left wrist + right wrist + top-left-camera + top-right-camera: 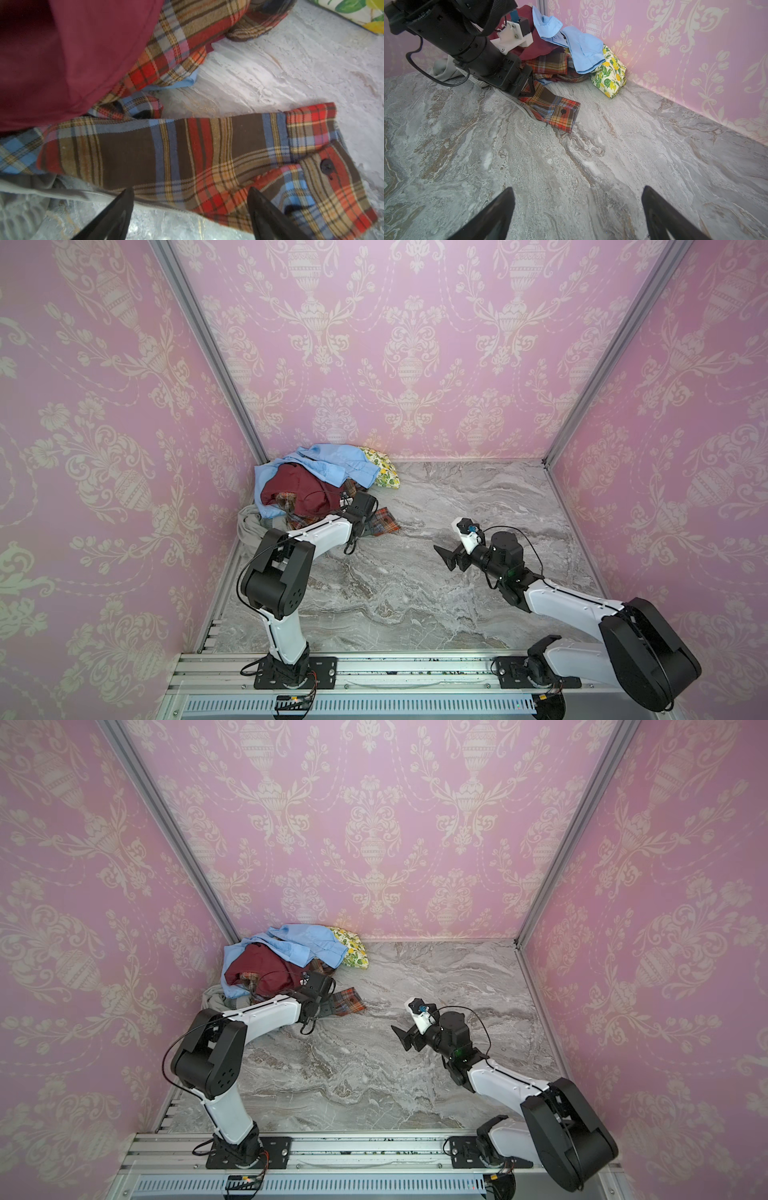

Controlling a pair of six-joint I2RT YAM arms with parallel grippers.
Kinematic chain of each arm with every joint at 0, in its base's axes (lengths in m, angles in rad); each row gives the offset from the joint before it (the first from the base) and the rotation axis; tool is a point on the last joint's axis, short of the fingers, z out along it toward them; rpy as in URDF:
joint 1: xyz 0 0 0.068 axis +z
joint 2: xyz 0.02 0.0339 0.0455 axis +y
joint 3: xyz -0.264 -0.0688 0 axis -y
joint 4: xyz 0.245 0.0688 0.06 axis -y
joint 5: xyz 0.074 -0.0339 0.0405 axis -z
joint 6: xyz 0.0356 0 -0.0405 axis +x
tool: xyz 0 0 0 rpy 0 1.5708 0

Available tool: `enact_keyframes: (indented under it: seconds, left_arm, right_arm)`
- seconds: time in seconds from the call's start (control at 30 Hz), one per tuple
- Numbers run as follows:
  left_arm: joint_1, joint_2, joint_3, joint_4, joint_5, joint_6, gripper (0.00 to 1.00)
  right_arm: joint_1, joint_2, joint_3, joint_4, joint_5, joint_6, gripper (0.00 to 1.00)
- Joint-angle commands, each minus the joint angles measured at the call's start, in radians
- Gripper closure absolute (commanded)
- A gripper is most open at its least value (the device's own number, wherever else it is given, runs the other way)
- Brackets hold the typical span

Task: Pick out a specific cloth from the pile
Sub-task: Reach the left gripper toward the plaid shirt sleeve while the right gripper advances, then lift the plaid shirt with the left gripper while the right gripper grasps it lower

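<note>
Over the cloth (145, 149) sleeve, the left hand (191, 190) stood released, grasping nothing. The cloth lay at the pile (332, 464) edge, partly under it, cuff on the counter (457, 593). The right hand (578, 188) hung released over the counter.

- Grey marble-patterned tabletop (436, 593) fills the floor.
- Pink wallpapered walls (415, 344) with cream urns stand left, far and right.
- Aluminium posts (210, 350) mark the far corners.
- A slotted aluminium rail (415, 670) runs along the near edge.
</note>
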State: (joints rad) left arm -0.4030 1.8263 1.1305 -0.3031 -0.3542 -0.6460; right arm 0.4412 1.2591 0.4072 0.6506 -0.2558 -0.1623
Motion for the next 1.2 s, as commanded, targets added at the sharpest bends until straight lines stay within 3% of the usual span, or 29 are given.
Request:
enact_keyframes:
  seconds: [0.0, 0.47, 0.53, 0.6, 0.7, 0.77, 1.0, 1.17]
  left_arm:
    - [0.011, 0.045, 0.036, 0.031, -0.052, -0.029, 0.12]
    - [0.041, 0.184, 0.131, -0.03, -0.054, 0.01, 0.16]
    - [0.043, 0.196, 0.142, -0.04, -0.047, 0.021, 0.26]
    - [0.044, 0.204, 0.147, -0.041, -0.034, 0.038, 0.56]
    - [0.044, 0.201, 0.148, -0.041, -0.012, 0.06, 0.88]
    - [0.044, 0.18, 0.155, -0.053, -0.012, 0.079, 1.0]
    - [0.061, 0.029, 0.231, -0.108, -0.037, 0.187, 1.0]
    - [0.073, -0.081, 0.338, -0.163, -0.018, 0.251, 1.0]
  right_arm:
    - [0.008, 0.013, 0.031, 0.006, -0.013, -0.016, 0.04]
    - [0.008, 0.065, 0.059, 0.016, -0.022, -0.001, 0.04]
    - [0.009, 0.07, 0.063, 0.015, -0.013, 0.006, 0.04]
    - [0.008, 0.075, 0.07, 0.005, -0.008, 0.015, 0.05]
    - [0.009, 0.082, 0.079, -0.002, -0.004, 0.02, 0.07]
    - [0.009, 0.082, 0.079, -0.002, 0.0, 0.021, 0.07]
    - [0.009, 0.078, 0.076, 0.005, -0.002, 0.041, 0.07]
    - [0.008, 0.057, 0.094, -0.051, 0.065, 0.037, 0.07]
